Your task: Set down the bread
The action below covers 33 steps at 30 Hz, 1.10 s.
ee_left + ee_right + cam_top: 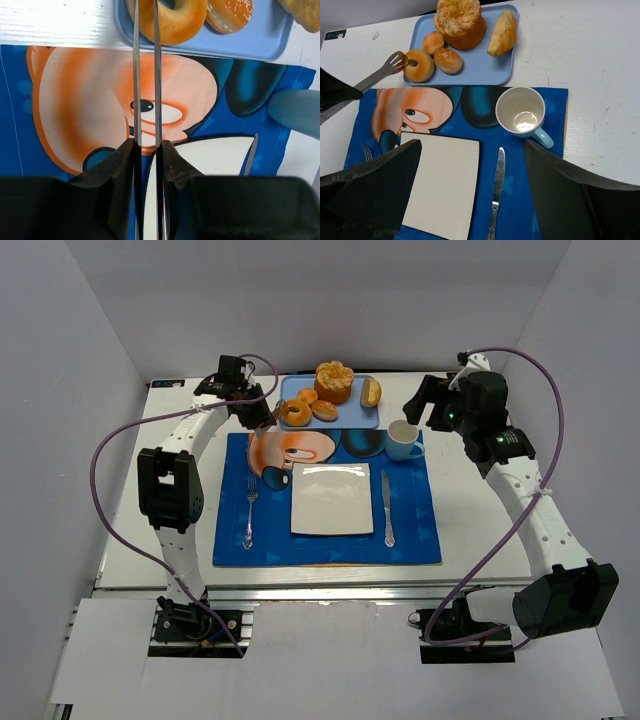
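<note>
Five breads are lying on the blue tray [355, 422], and the ring-shaped bun [295, 414] at the tray's near-left corner is the one being picked. The left hand [147, 150] is clamping shut on the handles of a pair of metal tongs [145, 75], squeezing the two blades almost parallel. The blades are reaching over the placemat [230, 530] to the tray's near edge. They seem to be pinching the ring's left wall, one blade outside it and one toward its hole, though the tips are running out of the left wrist view. I judge the tongs are being used so that the hand never touches food. Their narrow blades can also slip in without disturbing the small seeded roll [448, 60] lying just beside the bun. The bun appears to be resting on the tray, not yet lifted.

The white square plate [330, 498], lying on the placemat on the arms' side of the tray, is probably waiting as the destination. The right hand [472, 142] is hanging with its fingers wide apart, holding nothing, just off the tray's right end near the cup [402, 440]. It is placed there, I judge, so that the path from tray to plate is free. The bench [470, 530] is carrying everything.
</note>
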Each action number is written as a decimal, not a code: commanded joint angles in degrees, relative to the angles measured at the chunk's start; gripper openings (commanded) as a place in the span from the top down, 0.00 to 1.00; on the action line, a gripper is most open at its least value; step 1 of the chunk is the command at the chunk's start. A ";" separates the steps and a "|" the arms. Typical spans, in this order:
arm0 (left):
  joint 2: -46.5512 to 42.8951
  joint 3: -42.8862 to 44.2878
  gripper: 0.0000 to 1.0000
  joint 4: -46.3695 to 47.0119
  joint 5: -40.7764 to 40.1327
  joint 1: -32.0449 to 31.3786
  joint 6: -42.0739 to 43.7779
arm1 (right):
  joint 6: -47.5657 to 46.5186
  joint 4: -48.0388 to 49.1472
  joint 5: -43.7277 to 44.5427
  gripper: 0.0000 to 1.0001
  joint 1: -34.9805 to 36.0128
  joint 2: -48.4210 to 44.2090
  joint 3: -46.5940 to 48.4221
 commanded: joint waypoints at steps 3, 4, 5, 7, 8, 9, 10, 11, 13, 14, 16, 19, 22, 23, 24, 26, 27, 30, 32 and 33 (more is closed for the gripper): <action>-2.27 1.63 0.92 -1.28 0.66 -0.29 0.83 | 0.11 1.93 -0.31 0.11 -0.21 -1.51 0.23; -2.79 2.33 0.94 -1.89 0.48 -0.29 0.92 | 0.19 1.84 -0.31 0.11 -0.21 -1.60 0.31; -3.06 2.95 0.96 -2.24 0.39 -0.29 1.01 | 0.19 1.84 -0.39 0.11 -0.21 -1.60 0.40; -3.67 4.35 1.00 -3.82 -0.39 -0.29 1.45 | 0.28 1.76 -0.66 0.11 -0.21 -1.69 0.58; -4.46 5.84 1.00 -4.35 -0.83 -0.29 1.54 | 0.37 1.84 -0.75 0.11 -0.29 -1.78 0.58; -4.99 6.55 1.00 -4.96 -1.10 -0.29 1.62 | 0.37 1.84 -0.92 0.11 -0.21 -1.78 0.75; -5.60 7.17 1.00 -5.93 -2.23 -0.29 1.71 | 0.37 1.67 -1.01 0.11 -0.21 -1.86 0.84; -7.18 7.87 1.00 -6.28 -3.20 -0.29 1.71 | 0.46 1.58 -1.01 0.11 -0.21 -1.95 0.93; -9.46 7.09 1.00 -5.59 -4.52 -0.29 0.93 | 0.72 1.14 -1.36 0.11 -0.21 -2.47 0.93; -12.17 5.52 1.00 -4.80 -4.35 -0.29 0.49 | 0.89 1.14 -1.54 0.11 -0.12 -2.74 0.76; -14.83 3.67 1.00 -2.52 -3.39 -0.29 -1.36 | 1.07 0.53 -1.45 0.11 -0.03 -3.79 0.41; -19.84 0.24 1.00 -1.89 -0.23 -0.64 -2.68 | 1.69 -0.27 -1.36 0.11 0.06 -5.64 -0.30; -24.13 -2.84 1.00 -4.61 2.50 -2.30 -2.16 | 3.09 -1.58 -1.63 0.11 0.06 -7.92 -0.91; -25.20 -3.80 1.00 -5.40 2.94 -2.92 -2.07 | 3.53 -1.85 -1.54 0.11 0.15 -8.62 -1.26; -26.34 -4.77 1.00 -6.89 3.55 -3.80 -1.80 | 3.88 -2.11 -1.80 0.11 0.06 -10.02 -1.53; -29.77 -8.46 1.00 -8.22 3.47 -7.13 -1.80 | 4.50 -2.90 -1.71 0.11 0.15 -11.44 -2.41; -30.82 -9.86 1.00 -9.18 2.77 -8.45 -2.24 | 4.59 -3.16 -1.63 0.11 0.06 -12.58 -2.50; -34.87 -16.54 1.00 -9.02 0.76 -15.29 -4.52 | 4.59 -4.31 -1.63 0.11 0.06 -13.99 -2.85; -37.86 -22.60 1.00 -7.61 0.22 -17.77 -7.49 | 4.50 -5.10 -1.45 0.10 0.15 -14.17 -3.11; -38.74 -24.62 1.00 -5.78 -0.13 -20.13 -8.30 | 4.50 -5.28 -1.45 0.11 0.15 -14.43 -3.29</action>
